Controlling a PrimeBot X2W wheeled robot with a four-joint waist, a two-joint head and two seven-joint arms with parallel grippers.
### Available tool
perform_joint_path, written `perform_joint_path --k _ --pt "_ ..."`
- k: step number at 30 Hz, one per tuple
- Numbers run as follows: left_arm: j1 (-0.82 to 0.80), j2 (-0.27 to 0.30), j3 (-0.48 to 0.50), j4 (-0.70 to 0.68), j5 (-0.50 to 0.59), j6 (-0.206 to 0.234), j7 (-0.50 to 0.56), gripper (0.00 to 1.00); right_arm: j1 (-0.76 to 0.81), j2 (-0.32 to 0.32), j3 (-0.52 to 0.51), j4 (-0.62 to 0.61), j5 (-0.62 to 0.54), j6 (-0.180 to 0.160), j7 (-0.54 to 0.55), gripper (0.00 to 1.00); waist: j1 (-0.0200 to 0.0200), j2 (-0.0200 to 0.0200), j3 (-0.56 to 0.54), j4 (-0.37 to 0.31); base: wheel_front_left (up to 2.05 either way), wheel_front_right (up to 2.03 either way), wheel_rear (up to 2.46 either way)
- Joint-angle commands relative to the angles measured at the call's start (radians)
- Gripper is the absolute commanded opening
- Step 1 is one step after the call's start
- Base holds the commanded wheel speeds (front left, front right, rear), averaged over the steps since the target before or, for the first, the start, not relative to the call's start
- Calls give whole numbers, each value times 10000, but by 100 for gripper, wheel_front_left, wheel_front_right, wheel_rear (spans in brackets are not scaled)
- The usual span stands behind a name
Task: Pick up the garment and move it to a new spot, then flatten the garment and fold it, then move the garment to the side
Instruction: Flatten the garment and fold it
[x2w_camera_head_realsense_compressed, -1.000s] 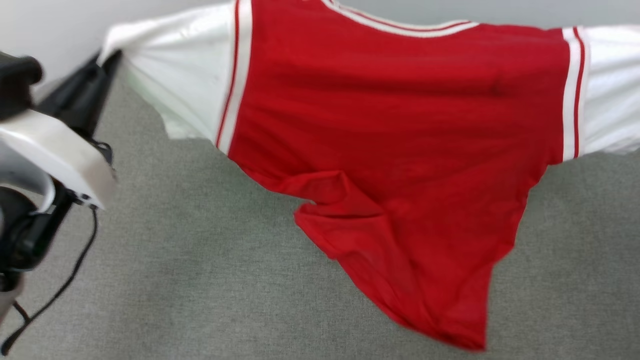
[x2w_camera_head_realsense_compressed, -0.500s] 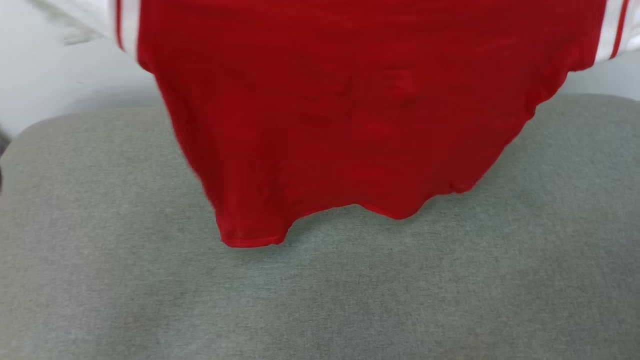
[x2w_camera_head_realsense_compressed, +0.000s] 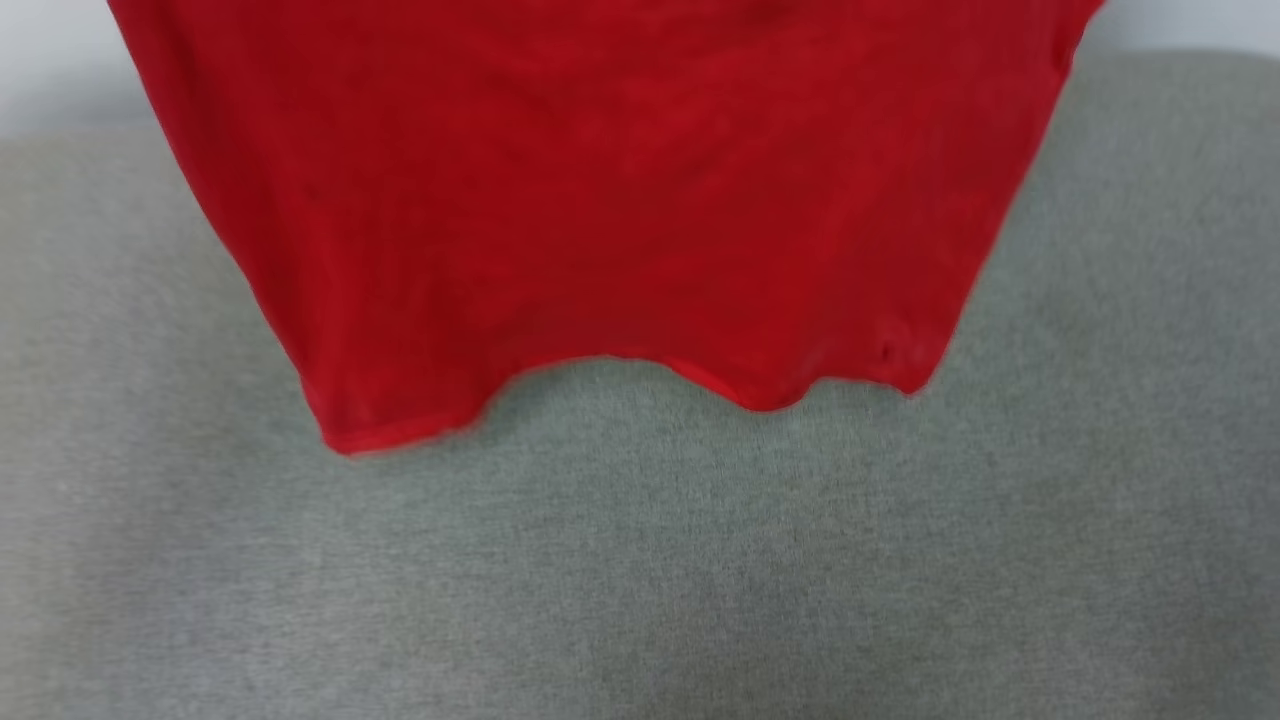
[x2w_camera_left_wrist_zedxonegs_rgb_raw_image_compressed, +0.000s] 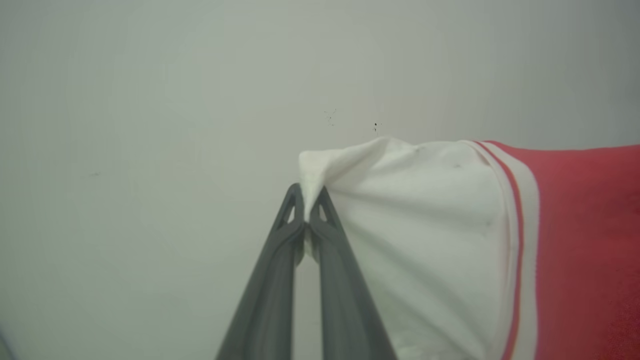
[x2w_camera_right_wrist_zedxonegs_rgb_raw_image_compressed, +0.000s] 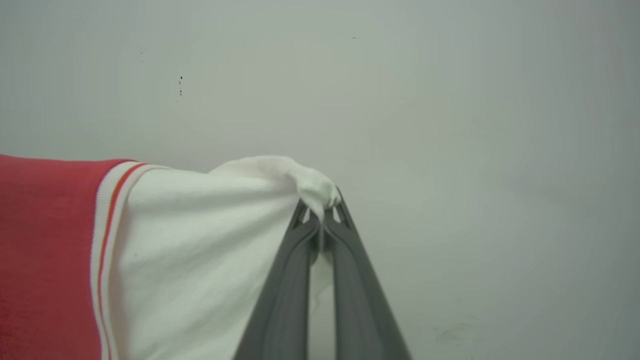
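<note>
Where the left gripper (x2w_camera_left_wrist_zedxonegs_rgb_raw_image_compressed: 306, 212) pinches shut on the tip of one white sleeve (x2w_camera_left_wrist_zedxonegs_rgb_raw_image_compressed: 415, 240) and the right gripper (x2w_camera_right_wrist_zedxonegs_rgb_raw_image_compressed: 322, 215) clamps the tip of the other sleeve (x2w_camera_right_wrist_zedxonegs_rgb_raw_image_compressed: 210, 250), the wrist views add striped trim (x2w_camera_left_wrist_zedxonegs_rgb_raw_image_compressed: 517, 240) and a pale wall (x2w_camera_left_wrist_zedxonegs_rgb_raw_image_compressed: 150, 125). From the head view, the red jersey T-shirt (x2w_camera_head_realsense_compressed: 600, 200) hangs with its wavy hem (x2w_camera_head_realsense_compressed: 400, 435) over a grey fabric surface (x2w_camera_head_realsense_compressed: 640, 580).

Some indoor room, kind unclear; grey fabric-covered surface (x2w_camera_head_realsense_compressed: 640, 580), bare pale wall (x2w_camera_left_wrist_zedxonegs_rgb_raw_image_compressed: 150, 100).
</note>
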Motion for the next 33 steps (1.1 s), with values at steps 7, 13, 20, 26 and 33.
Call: perform_joint_path --k 7,13,20,26,33 --pt "-3603 -652 -1094 2364 923 -1032 274 0 -2378 336 617 2082 -787 -6 -1231 0 0 0 2157 -393 0 0 0" --pt "-5933 -1425 -1551 4345 1473 -1590 -179 0 -4101 1181 454 4083 -1545 -8 -2561 0 0 0 2861 -575 0 0 0" --pt "-7511 -2214 -1891 6090 1893 -2021 -1172 0 -5376 1866 208 5753 -2221 -6 -3425 0 0 0 3645 -453 0 0 0" --pt "-7017 -2644 -2328 7234 1831 -2361 -2144 0 -4956 2295 419 6976 -2492 -8 -4045 0 0 0 4029 -93 0 0 0" --pt "-4656 -3260 -2921 7529 1549 -2471 -3059 0 -3315 2342 716 7650 -2254 -6 -4555 0 0 0 3570 317 0 0 0"
